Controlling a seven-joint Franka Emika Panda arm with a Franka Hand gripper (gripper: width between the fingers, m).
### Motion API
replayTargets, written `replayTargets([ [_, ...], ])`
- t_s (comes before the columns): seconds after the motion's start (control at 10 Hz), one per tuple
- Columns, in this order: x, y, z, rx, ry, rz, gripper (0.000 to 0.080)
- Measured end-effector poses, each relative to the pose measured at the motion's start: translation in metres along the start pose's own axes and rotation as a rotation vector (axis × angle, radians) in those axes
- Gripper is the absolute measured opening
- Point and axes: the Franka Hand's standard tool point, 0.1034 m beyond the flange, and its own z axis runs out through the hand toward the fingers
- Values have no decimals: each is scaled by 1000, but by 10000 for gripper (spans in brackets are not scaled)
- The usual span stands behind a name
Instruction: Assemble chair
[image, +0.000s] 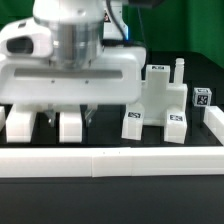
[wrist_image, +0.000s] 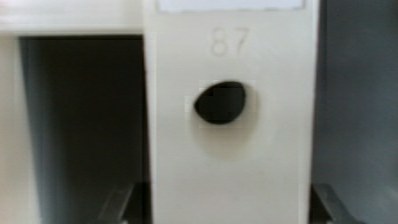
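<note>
Long low white rail (image: 150, 160) across front on black table (image: 110, 205); green backdrop (image: 190, 40) behind.

Chair parts (image: 160, 95) look glossy white plastic; the table (image: 110, 200) matt black.

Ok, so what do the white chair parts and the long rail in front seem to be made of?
Chair parts: likely moulded plastic, white, glossy; soft highlights, crisp blocky edges, a clean round hole up close. Rail: also white, probably plastic, duller; too blurred to be sure.
</note>
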Motion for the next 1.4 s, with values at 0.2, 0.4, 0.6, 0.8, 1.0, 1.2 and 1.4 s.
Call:
replayTargets([
  [0.2, -5, -3, -38, 26, -6, 5, 284],
  [0.4, -3, -8, -59, 37, 12, 8, 284],
  [0.6, -4, -7, -53, 38, 4, 13, 284],
  [0.8, -7, -6, -50, 49, -12, 47, 284],
  [1.0, -17, -6, -49, 81, -46, 192, 284],
  [1.2, -33, -22, -61, 96, -53, 298, 284],
  [1.4, -35, -52, -81, 99, -37, 327, 284],
])
